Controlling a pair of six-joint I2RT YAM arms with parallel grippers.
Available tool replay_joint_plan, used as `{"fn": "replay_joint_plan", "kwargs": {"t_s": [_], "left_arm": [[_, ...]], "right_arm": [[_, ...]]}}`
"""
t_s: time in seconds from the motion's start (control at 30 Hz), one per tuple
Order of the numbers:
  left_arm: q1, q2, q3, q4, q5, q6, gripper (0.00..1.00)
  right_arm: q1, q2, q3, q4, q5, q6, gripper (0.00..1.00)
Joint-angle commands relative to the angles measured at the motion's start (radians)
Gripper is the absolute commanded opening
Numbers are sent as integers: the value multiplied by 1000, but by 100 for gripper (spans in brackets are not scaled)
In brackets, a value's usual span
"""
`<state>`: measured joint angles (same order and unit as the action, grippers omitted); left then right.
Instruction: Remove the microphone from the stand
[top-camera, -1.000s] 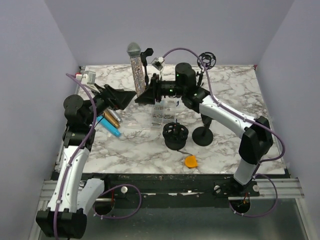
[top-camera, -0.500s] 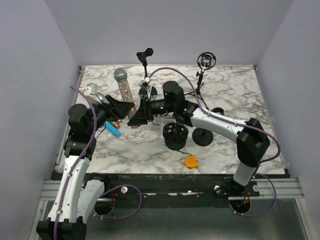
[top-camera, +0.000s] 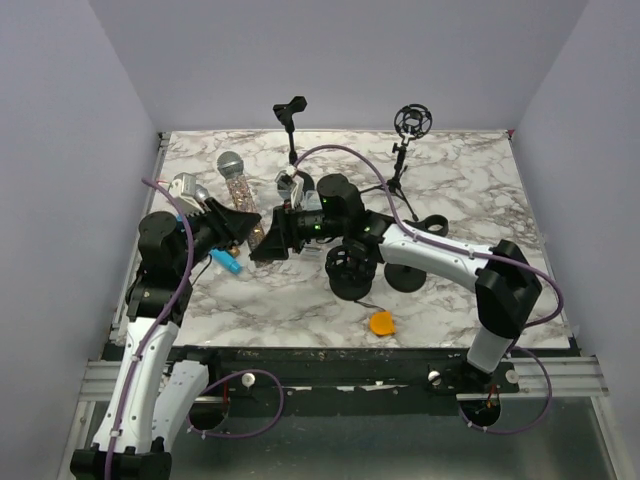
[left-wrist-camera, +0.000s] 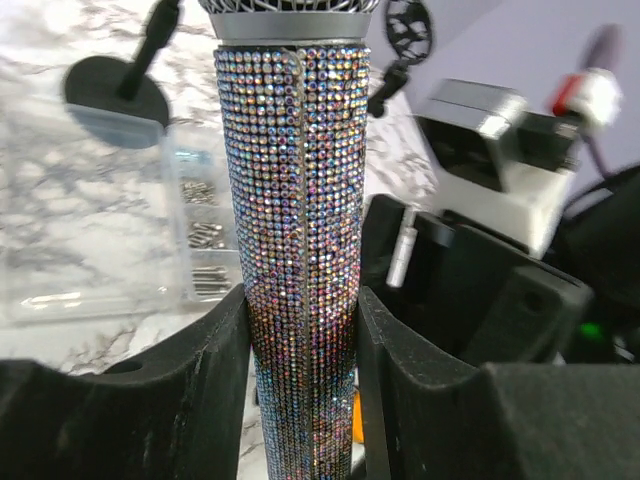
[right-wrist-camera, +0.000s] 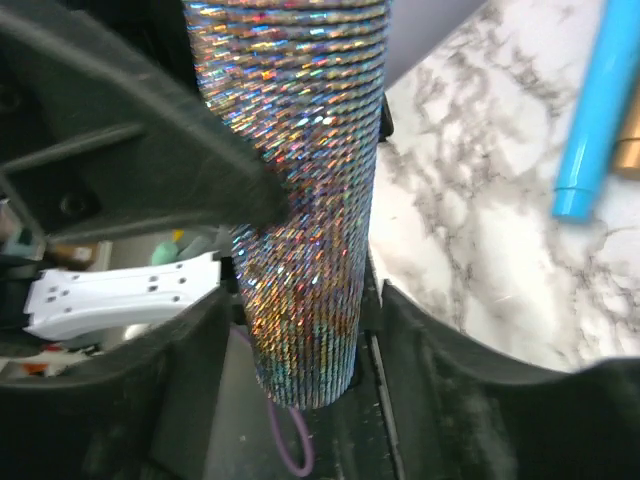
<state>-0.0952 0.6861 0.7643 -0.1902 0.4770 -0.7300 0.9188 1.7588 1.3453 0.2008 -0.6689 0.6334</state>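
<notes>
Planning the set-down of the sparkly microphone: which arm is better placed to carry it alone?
Left. The left hand is clamped on both sides of the microphone body, while the right hand has gaps either side of its lower end, so it probably has no hold.

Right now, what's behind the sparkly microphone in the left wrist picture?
Behind the microphone lies a clear box holding screws, and farther back a black round base with a rod. Whatever sits straight behind the microphone is covered.
</notes>
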Motion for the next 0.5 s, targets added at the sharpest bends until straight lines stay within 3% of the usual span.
{"fn": "replay_joint_plan", "kwargs": {"t_s": [0.0, 0.07, 0.17, 0.37, 0.47], "left_arm": [[8, 68, 88, -212, -189, 72, 0], [16, 96, 104, -255, -266, 85, 2], [55, 121, 81, -287, -429, 62, 3], [288, 199, -87, -210, -544, -146, 6], [337, 291, -131, -136, -554, -198, 7]], "right_arm": [[2, -86, 9, -98, 181, -60, 73], [2, -109, 16, -149, 264, -84, 88], [0, -156, 9, -199, 405, -122, 97], [0, -244, -28, -225, 528, -165, 100], [0, -271, -48, -211, 536, -171, 100]]}}
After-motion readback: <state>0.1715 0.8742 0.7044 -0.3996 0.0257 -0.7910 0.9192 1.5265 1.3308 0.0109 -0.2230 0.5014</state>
